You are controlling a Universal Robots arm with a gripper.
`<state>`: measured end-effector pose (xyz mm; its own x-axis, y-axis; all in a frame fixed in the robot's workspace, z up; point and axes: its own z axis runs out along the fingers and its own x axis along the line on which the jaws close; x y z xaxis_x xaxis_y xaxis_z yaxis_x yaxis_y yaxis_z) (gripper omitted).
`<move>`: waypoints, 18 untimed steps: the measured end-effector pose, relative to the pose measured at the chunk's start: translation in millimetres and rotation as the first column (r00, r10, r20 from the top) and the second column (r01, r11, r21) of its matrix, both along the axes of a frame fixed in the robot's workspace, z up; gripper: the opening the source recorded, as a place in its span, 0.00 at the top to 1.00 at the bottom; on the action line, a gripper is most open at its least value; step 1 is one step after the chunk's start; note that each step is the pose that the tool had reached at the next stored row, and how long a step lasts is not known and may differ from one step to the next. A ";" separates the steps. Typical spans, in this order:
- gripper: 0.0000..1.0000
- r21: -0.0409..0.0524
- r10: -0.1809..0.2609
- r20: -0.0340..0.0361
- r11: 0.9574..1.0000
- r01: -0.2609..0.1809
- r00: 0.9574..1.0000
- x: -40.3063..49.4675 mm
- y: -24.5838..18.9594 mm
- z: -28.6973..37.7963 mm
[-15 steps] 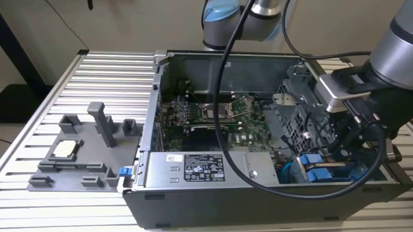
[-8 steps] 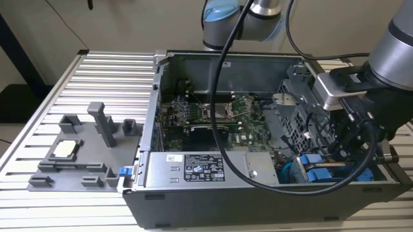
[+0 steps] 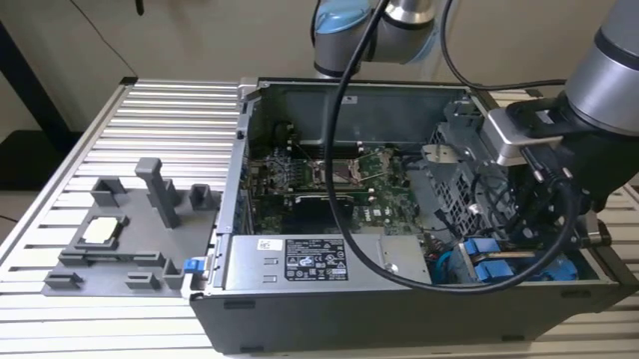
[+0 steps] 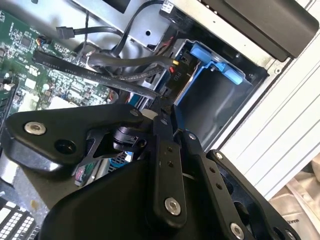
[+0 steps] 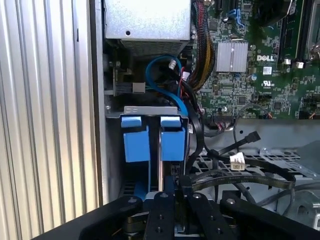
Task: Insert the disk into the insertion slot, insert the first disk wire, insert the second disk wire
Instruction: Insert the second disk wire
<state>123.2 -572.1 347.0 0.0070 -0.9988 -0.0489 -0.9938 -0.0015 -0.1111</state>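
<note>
Fixture tray: grey, sits on the slatted table at the exterior view's left, well apart from the arm.
PC case: open, motherboard showing.
Disk: blue carrier standing in the insertion slot, case's right corner.
Gripper: right over the disk, fingers look pinched onto the end of a black disk wire.

A ribbed aluminium workbench against a plain beige wall.
A dark post stands at the exterior view's left.
</note>
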 end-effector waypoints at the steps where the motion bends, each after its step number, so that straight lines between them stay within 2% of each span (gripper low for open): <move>1: 0.84 0.000 0.000 0.000 1.000 0.000 1.000 0.0 0.5 -0.3; 18: 0.84 0.002 0.001 0.000 1.000 -0.001 1.000 2.5 1.2 -6.0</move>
<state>125.7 -570.9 341.0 0.0080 -0.9987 -0.0509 -0.9938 -0.0023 -0.1113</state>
